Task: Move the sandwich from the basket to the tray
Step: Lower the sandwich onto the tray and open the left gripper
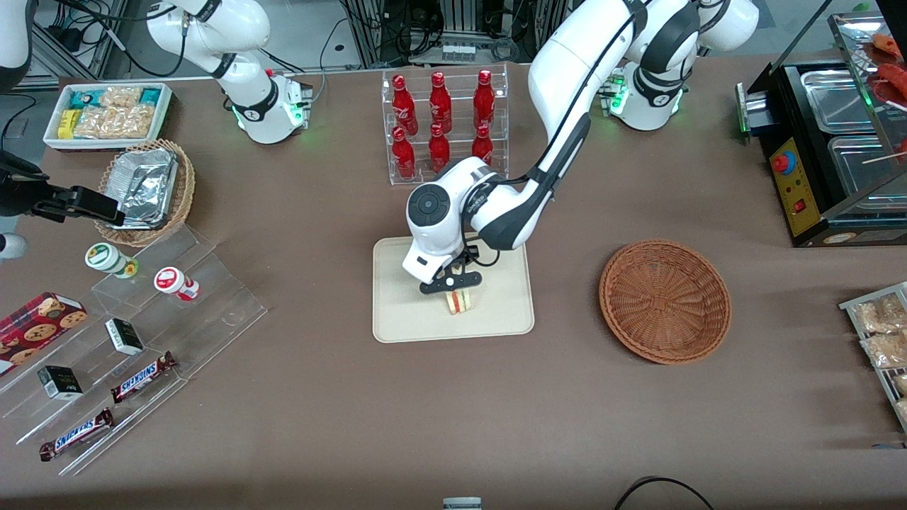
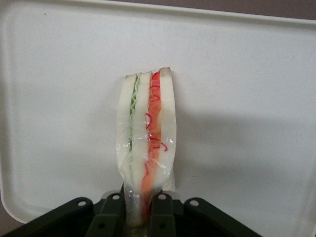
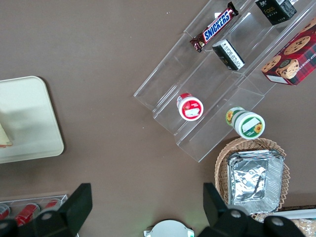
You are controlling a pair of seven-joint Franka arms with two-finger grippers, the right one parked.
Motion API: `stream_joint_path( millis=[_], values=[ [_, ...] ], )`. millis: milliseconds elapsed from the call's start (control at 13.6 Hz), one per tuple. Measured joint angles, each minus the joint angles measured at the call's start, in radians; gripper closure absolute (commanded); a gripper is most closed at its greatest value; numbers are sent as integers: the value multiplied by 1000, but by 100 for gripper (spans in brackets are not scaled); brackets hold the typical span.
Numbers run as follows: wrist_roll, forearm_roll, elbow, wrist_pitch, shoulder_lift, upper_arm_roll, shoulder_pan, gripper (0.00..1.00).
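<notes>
The sandwich is pinched edge-up in the closed claw over the middle of the tray, basket at 3 o'clock, so it should be lowered gently before being released.

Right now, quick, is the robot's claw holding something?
Left gripper: closed on the sandwich, over the tray. The basket has nothing in it.
</notes>
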Motion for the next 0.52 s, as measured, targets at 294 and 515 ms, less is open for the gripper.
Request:
stream_joint_path(
  millis=[294,515],
  values=[
    [-7,0,7,0,9,0,0,0],
    [-8,0,29,-3,6,2,0,0]
  ],
)
